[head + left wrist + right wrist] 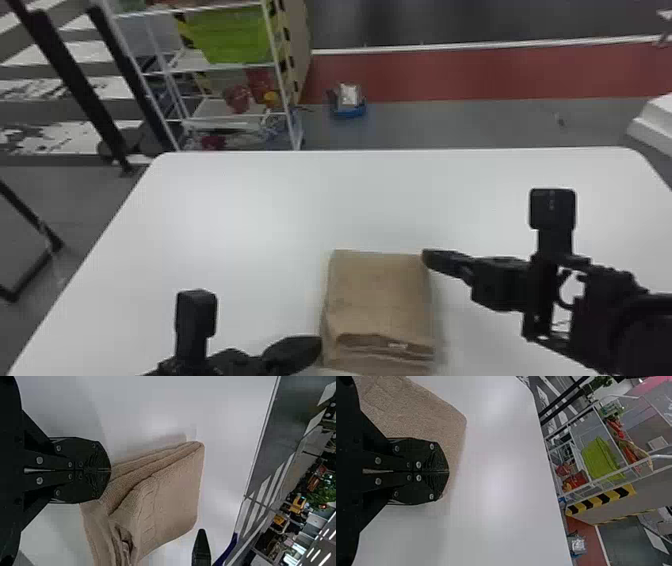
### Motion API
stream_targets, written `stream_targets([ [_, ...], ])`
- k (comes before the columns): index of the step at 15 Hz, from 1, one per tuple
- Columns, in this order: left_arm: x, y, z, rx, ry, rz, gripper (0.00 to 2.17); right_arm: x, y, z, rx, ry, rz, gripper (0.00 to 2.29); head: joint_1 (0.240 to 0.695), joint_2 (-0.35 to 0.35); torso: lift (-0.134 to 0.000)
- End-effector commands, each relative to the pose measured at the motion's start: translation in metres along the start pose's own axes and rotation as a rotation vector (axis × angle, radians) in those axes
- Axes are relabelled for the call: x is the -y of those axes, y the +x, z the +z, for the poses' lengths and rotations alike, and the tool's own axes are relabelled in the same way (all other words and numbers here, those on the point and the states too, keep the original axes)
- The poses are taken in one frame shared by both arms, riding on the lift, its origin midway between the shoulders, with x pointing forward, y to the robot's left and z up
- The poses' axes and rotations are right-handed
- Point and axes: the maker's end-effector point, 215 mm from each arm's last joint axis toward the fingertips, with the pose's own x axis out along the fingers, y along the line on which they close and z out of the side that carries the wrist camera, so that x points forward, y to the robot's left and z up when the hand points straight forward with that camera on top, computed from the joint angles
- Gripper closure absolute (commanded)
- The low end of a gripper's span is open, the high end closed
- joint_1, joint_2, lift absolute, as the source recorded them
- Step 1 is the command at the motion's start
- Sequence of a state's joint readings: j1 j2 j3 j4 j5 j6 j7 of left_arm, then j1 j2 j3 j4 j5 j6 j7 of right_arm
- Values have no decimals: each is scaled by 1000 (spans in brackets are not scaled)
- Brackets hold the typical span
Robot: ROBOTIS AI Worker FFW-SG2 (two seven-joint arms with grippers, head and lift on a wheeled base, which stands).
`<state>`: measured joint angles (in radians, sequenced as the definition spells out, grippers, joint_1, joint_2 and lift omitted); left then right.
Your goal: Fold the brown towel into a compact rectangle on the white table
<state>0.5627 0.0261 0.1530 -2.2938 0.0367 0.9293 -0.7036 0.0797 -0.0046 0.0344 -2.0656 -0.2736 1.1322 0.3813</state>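
- Closest to the head camera, at lower right, the robot's black right arm (620, 310) comes in over the table.
- White table (240, 200), broad and round-cornered, spreading across most of the head view.
- White shelving rack (282, 80), standing on the floor beyond the table's far left edge.
- Bright green bin (232, 37), up on one of the rack's shelves.
- Brown towel (377, 290), lying on the table between the two grippers, nearer the robot than the table's far edge. It is folded into a layered rectangle, the layers showing at its near end.
- Right gripper (430, 260), at the towel's far right corner; its two fingers are pressed together, with no cloth visible between them. Whether they touch the towel I cannot tell.
- Left gripper (314, 345), beside the towel's near left edge, fingers likewise closed together and gripping nothing visible; contact is unclear.
- Small pale patch (397, 345), on the towel's near end, right of its middle.
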Motion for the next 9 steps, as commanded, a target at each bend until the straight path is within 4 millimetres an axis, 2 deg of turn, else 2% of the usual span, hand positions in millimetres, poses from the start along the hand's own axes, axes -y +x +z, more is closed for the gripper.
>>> stream_targets([
  [1, 16, -6, -13, -42, -51, -41, 2081, -4, 10, 12, 21, -19, 18, 1396, 695, 144, -124],
  [3, 21, -9, -20, -57, -66, -54, 2081, -9, 12, 12, 22, -16, 38, 1396, 695, 144, -124],
  [5, 16, -11, -17, -50, -68, -40, 2081, -10, 5, 5, 22, -9, 47, 1396, 695, 146, -124],
  [7, 9, -16, 7, 17, -23, -14, 2084, -14, -12, 9, 52, -7, 56, 1396, 695, 152, -124],
  [9, 3, -29, 52, 171, 51, -3, 2084, -15, -34, 9, 73, -1, 61, 1396, 695, 157, -124],
])
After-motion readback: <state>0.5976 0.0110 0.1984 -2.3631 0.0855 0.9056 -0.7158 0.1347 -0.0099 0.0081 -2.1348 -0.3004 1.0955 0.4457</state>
